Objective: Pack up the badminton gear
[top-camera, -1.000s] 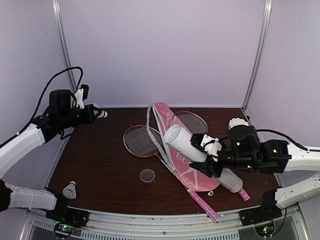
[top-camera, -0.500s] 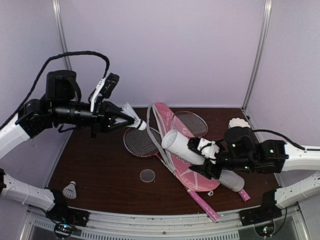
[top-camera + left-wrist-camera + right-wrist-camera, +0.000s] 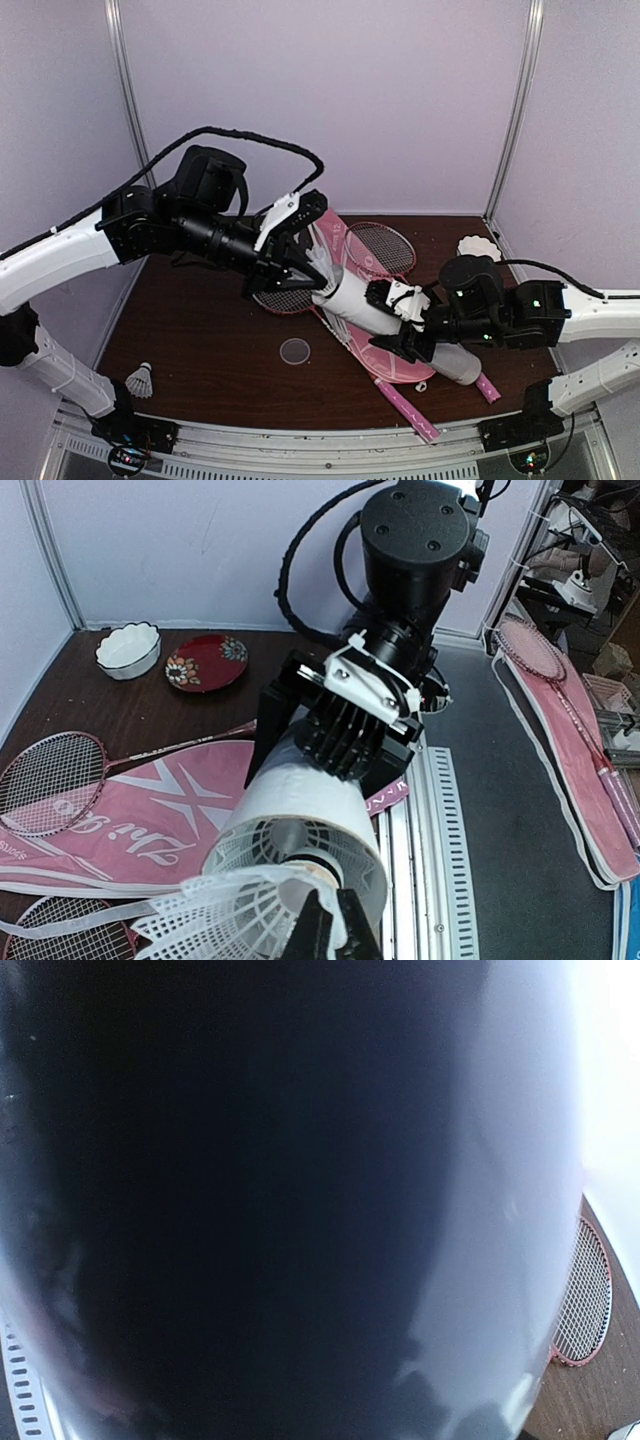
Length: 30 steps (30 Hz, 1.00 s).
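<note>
A shuttlecock at the tube mouth
Left jaws pinch it, right jaws clasp tube; loose shuttlecock, racquets, cover unpacked.

Right wrist view: long white tube fills the frame, dark and blurred; racquet head partly hidden near right edge.

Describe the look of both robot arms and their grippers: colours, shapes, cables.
Both the left arm and right arm have white shell links joined by black cylindrical joints. A black cable runs along each. The left gripper and right gripper are black with white parts.
</note>
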Each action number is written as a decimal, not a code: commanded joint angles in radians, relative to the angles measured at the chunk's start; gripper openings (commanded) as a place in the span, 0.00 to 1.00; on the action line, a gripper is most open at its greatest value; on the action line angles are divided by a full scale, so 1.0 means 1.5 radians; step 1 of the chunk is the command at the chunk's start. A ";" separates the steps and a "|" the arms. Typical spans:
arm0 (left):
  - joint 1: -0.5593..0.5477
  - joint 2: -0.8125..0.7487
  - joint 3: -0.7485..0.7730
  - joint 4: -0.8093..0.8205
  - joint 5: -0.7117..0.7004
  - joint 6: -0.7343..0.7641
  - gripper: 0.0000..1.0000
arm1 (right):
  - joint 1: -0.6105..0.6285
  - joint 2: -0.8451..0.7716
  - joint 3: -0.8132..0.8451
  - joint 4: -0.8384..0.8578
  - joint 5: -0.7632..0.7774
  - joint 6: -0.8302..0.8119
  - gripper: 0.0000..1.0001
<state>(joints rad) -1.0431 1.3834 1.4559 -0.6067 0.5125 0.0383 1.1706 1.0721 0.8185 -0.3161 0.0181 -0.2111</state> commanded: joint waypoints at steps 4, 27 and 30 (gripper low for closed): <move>-0.005 0.004 0.013 0.021 0.049 0.019 0.45 | 0.005 -0.014 0.011 0.045 -0.002 0.005 0.37; -0.066 0.125 0.090 -0.149 0.009 0.134 0.69 | 0.003 -0.030 0.002 0.076 0.024 0.033 0.36; -0.066 0.145 0.107 -0.138 -0.001 0.141 0.70 | 0.003 -0.030 0.000 0.079 0.024 0.033 0.36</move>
<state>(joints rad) -1.1404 1.5608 1.5822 -0.7692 0.5419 0.2138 1.1721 1.0641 0.8097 -0.3035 0.0311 -0.1905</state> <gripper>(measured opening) 0.689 0.634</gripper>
